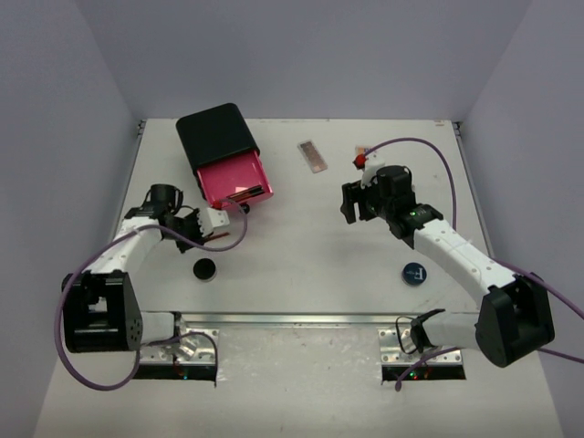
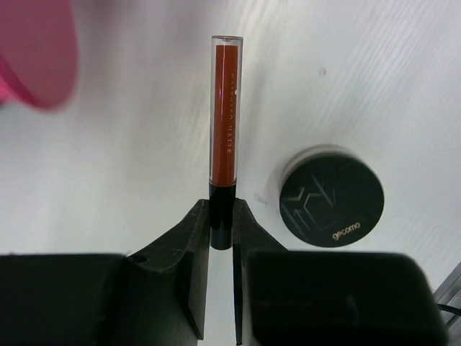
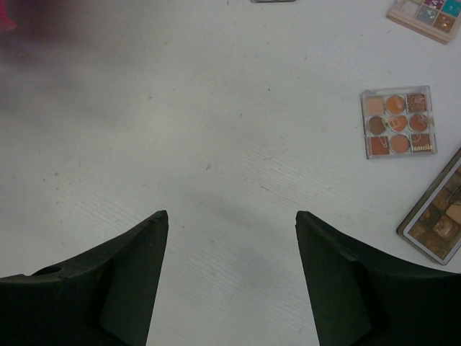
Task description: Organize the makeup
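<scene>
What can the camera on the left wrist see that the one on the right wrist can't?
Only the left wrist camera: the left fingers shut on a red stick, and a round black compact on the table to its right.
Only the right wrist camera: the right fingers wide open and empty, a square palette of brown and orange colours, a long palette at the right edge and a third palette in the top corner.
Both: the white table and a blurry pink patch in the top left corner.
</scene>
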{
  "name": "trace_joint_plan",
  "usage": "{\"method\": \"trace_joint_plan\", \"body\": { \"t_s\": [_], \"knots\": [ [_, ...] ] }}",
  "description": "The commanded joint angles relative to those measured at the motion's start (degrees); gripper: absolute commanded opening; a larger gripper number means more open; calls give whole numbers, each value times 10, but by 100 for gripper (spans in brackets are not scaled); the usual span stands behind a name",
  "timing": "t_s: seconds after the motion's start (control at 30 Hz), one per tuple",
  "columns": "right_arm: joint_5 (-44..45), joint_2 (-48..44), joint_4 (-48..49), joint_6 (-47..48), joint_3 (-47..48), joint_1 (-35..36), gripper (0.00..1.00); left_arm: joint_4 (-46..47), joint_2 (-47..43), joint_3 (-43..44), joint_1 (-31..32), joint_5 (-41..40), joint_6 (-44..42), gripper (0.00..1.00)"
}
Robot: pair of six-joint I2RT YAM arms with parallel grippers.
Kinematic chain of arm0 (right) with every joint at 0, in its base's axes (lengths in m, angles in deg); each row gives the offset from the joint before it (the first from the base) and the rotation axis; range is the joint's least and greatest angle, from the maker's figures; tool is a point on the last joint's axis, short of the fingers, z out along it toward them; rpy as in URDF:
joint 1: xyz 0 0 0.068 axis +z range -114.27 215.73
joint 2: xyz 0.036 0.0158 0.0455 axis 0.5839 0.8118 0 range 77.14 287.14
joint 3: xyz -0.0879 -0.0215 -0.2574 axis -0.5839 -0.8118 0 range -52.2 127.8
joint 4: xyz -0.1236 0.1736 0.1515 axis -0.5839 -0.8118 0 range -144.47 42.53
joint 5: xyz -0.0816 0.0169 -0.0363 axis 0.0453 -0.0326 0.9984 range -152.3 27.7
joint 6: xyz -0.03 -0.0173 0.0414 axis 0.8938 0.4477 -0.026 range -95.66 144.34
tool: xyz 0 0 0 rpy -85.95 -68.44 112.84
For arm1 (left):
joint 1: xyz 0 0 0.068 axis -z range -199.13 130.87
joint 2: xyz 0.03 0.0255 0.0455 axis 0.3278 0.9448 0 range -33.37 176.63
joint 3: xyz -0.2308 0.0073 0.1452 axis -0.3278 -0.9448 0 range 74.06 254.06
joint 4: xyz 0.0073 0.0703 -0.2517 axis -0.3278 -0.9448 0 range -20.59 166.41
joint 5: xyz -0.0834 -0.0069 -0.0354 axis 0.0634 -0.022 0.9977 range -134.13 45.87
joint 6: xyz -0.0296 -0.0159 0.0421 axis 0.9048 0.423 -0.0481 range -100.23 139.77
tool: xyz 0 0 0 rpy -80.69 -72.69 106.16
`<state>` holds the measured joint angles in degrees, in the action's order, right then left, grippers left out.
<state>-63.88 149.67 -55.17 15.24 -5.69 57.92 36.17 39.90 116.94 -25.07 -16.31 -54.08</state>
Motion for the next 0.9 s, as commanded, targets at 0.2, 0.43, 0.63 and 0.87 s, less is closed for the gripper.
{"method": "trace_joint_plan", "body": {
  "t_s": [0.2, 0.43, 0.63, 0.87],
  "knots": [
    [-9, -13, 4, -13, 32, -4, 72, -102, 19, 105, 173, 10, 111, 0],
    [-11, -22, 1, -21, 34, -4, 72, -110, 24, 250, 181, 90, 229, 0],
    [-29, -12, 12, -33, 33, -3, 72, -45, 36, 380, 181, -2, 303, 0],
    [-59, 8, 10, -46, 41, -3, 72, 68, 57, 330, 180, -223, 268, 0]
  ]
}}
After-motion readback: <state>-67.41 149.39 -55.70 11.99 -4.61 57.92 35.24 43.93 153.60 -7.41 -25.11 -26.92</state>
